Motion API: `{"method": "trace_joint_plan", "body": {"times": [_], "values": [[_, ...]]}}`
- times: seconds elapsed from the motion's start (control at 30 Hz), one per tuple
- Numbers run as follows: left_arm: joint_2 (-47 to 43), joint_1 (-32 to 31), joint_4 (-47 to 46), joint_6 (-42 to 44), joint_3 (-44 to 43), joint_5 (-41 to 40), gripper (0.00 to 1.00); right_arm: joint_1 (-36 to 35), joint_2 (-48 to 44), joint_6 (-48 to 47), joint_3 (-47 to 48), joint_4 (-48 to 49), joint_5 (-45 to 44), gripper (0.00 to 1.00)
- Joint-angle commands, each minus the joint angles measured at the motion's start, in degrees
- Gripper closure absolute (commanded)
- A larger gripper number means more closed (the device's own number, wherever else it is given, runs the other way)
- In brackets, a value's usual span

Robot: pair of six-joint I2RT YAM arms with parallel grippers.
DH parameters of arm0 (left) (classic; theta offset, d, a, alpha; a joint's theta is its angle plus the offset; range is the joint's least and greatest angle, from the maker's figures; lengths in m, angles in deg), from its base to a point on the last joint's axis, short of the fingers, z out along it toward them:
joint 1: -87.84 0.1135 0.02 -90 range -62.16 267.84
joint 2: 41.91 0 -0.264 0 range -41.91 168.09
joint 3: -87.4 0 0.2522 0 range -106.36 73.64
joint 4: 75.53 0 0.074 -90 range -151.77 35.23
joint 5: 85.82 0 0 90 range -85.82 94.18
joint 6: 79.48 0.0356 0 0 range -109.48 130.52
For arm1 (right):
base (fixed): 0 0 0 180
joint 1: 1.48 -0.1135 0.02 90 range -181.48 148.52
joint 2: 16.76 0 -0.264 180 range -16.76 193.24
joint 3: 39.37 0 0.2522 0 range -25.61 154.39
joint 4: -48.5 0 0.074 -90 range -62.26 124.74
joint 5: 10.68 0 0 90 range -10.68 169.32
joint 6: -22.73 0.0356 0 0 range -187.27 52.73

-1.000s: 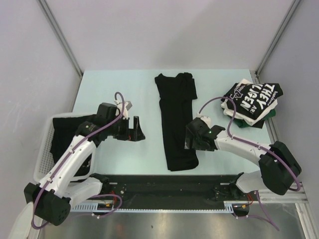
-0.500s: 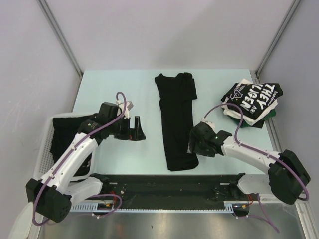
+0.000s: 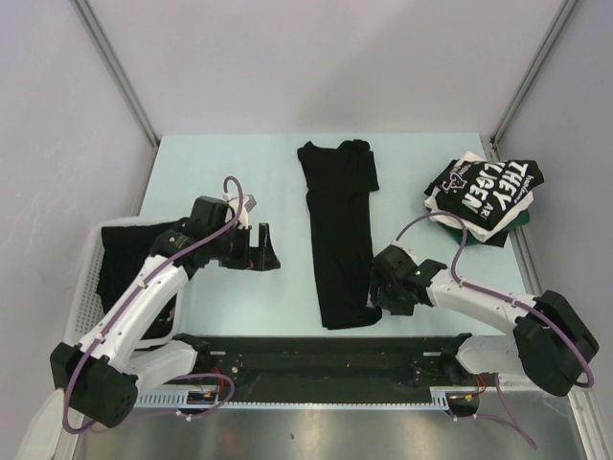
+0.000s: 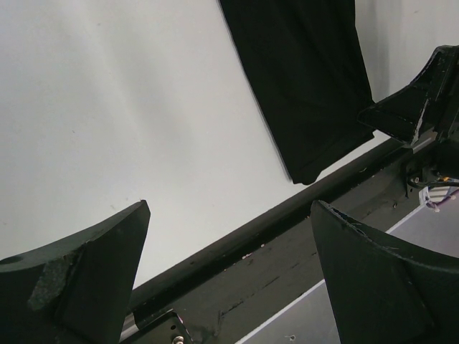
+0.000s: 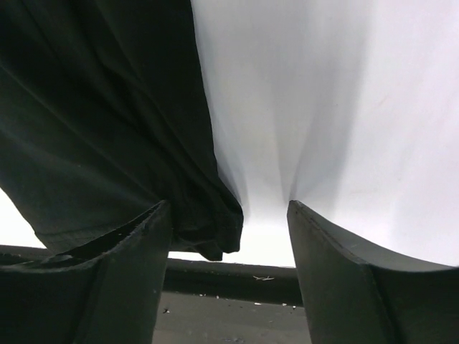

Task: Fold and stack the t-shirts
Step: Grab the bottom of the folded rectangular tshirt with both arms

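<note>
A black t-shirt (image 3: 337, 230), folded into a long strip, lies in the middle of the table. It also shows in the left wrist view (image 4: 301, 79). My right gripper (image 3: 375, 293) is low at the strip's near right corner. In the right wrist view that corner (image 5: 208, 215) sits between the parted fingers of the right gripper (image 5: 228, 211), against the left finger (image 5: 107, 287). My left gripper (image 3: 261, 251) hovers open over bare table left of the strip, and nothing is between its fingers (image 4: 229, 211). A stack of folded t-shirts (image 3: 484, 190), the top one with white lettering, lies at the back right.
A white mesh basket (image 3: 84, 297) stands at the left edge with another black shirt (image 3: 120, 264) in it. A black rail (image 3: 316, 369) runs along the table's near edge, just in front of the strip's end. Grey walls close in the table on three sides.
My right gripper has slid toward the near edge along the strip's right side, down to its near corner, and its jaws have narrowed. The left arm has not moved.
</note>
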Motion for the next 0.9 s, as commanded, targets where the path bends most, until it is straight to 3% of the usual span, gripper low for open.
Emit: {"method": "trace_joint_plan", "body": {"times": [0.0, 0.33, 0.47, 0.63, 0.87], "values": [[-0.4, -0.5, -1.0, -0.6, -1.5, 1.2, 0.00, -0.3, -0.3, 1.6, -1.1, 2.4, 2.3, 0.33], [-1.8, -0.5, -3.1, -0.9, 2.3, 1.4, 0.01, -1.1, 3.8, 1.5, -2.2, 7.6, 4.3, 0.48], [-4.0, -0.5, -5.7, -2.4, 6.3, 3.5, 0.00, -0.5, 5.3, 0.3, -2.2, 9.1, 6.5, 0.60], [-7.3, -0.5, -12.8, -9.1, 16.5, 8.8, 0.01, 1.2, 5.2, -0.7, -2.1, 9.6, 8.2, 0.72], [-9.3, -1.5, -21.7, -18.4, 22.5, 11.1, 0.00, 3.5, 5.7, -3.2, -1.3, 9.5, 10.6, 0.78]]}}
